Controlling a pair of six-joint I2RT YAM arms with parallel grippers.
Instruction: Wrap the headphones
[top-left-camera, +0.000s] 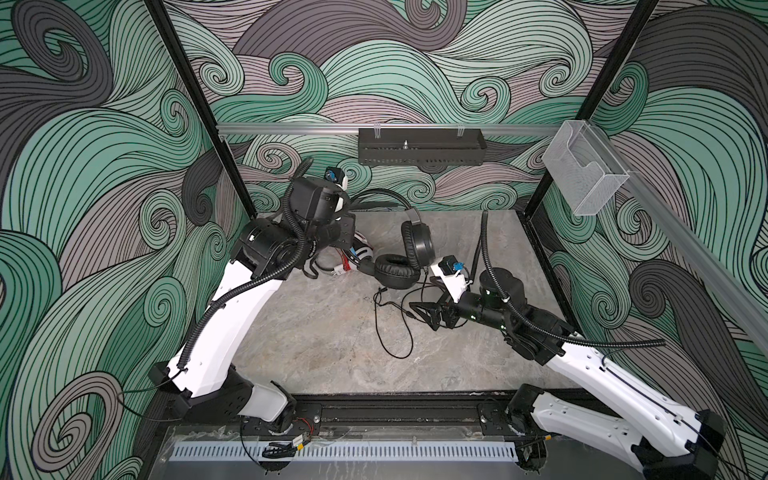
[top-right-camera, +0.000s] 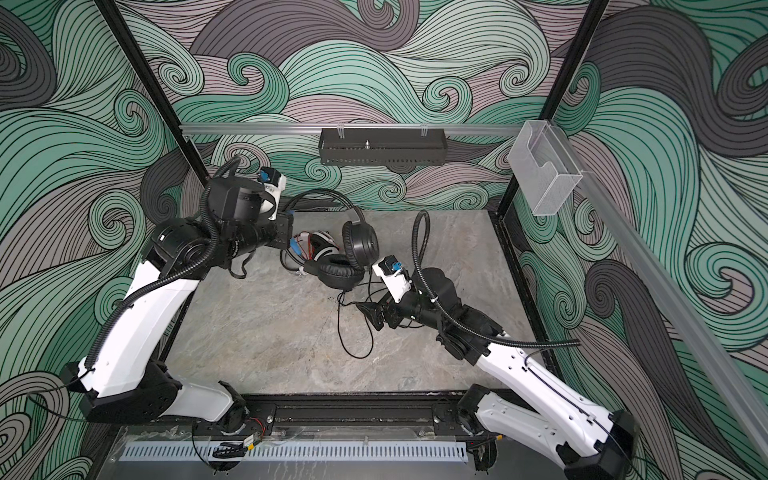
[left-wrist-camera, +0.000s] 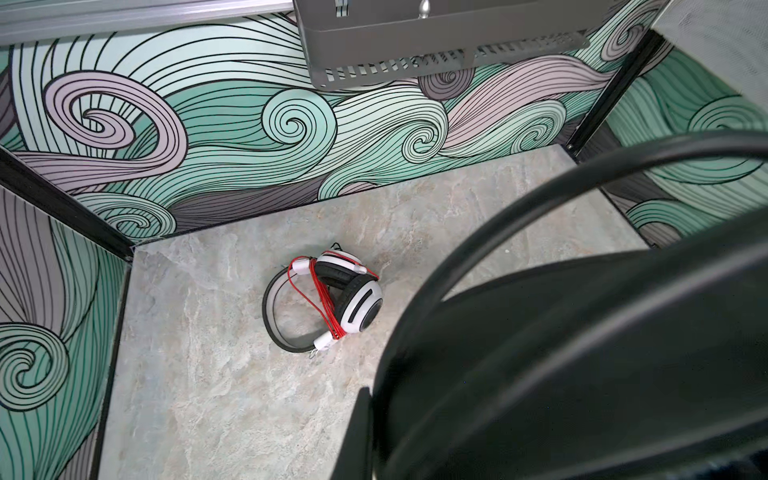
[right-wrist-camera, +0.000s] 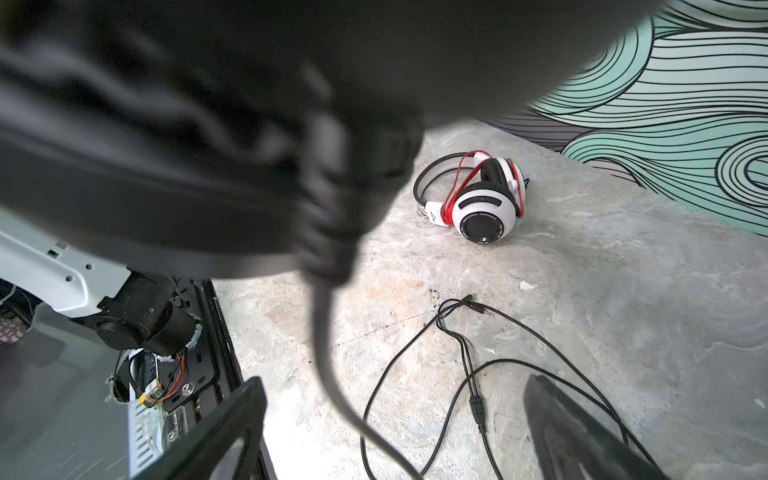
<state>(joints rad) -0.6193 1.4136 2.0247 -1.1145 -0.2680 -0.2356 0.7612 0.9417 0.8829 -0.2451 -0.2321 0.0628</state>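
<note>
Black headphones (top-left-camera: 419, 245), black cable (top-left-camera: 376, 316) loose on grey table (top-left-camera: 324, 357) beside wide-jawed right tool (top-left-camera: 424, 316).

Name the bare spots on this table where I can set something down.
Bare: the near strip of the table, bordered by the arm bases and the black cable loop; also the far right corner behind the right end effector. Crowded: far left and centre, where the white headphones sit and the black headphones hang from the left gripper, cable trailing beside them.
</note>
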